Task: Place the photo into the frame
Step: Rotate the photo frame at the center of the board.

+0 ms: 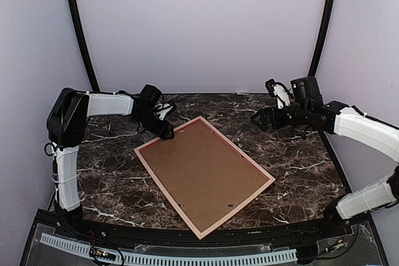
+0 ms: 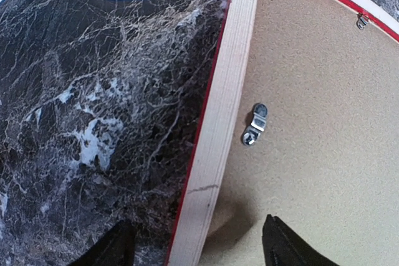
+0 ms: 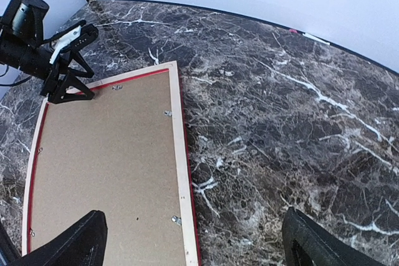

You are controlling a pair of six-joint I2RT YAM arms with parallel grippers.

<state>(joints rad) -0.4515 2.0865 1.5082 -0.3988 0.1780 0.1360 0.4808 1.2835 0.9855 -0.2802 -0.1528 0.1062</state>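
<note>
Dark marble table all round in the overhead view, with the frame lying face down and skewed in the middle of it. So you're looking at pale wood rails around the brown backing board. The left gripper sits right at the middle of the frame's far-left side. The right gripper hangs over bare marble off the far-right side, well apart from the frame, nothing near it.

Left wrist cam: the two black fingers are spread, one over the marble and one over the backing board, straddling the wood rail without pinching it. A thin red line shows along the rail's outer edge. A little metal turn clip sits on the board just inside the rail, and another one is up in the far corner.

Right wrist cam: fingers are wide apart with nothing between them, just marble and a corner of the frame below. More clips dot the board's edges. The left arm's black gripper is the only thing crowding the frame, right over that far-left side.
</note>
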